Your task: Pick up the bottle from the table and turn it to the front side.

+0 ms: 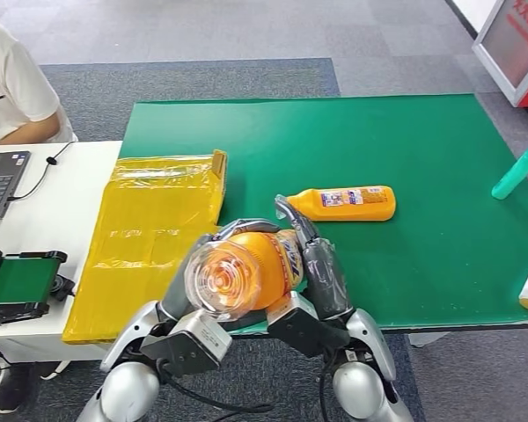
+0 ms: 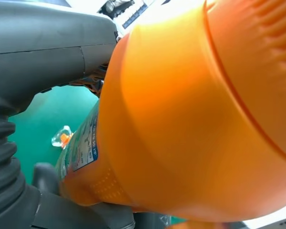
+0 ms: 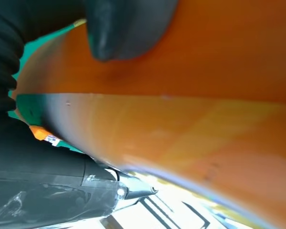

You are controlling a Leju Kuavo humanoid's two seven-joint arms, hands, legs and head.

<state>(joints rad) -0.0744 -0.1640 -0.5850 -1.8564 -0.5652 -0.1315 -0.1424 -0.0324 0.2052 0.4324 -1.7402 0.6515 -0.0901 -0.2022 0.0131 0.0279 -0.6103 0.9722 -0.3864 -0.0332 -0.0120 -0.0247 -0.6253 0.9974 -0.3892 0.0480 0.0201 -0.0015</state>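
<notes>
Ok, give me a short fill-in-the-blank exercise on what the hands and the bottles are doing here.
1. The orange bottle is held by ____ hands, the left hand and the right hand.
2. A second orange bottle lies on its ____ on the green mat.
3. The yellow bag lies on the robot's ____ side.

Missing words: both; side; left

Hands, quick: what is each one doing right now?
Left hand: holds the orange bottle at its cap end.
Right hand: grips the same bottle near its label end.
</notes>
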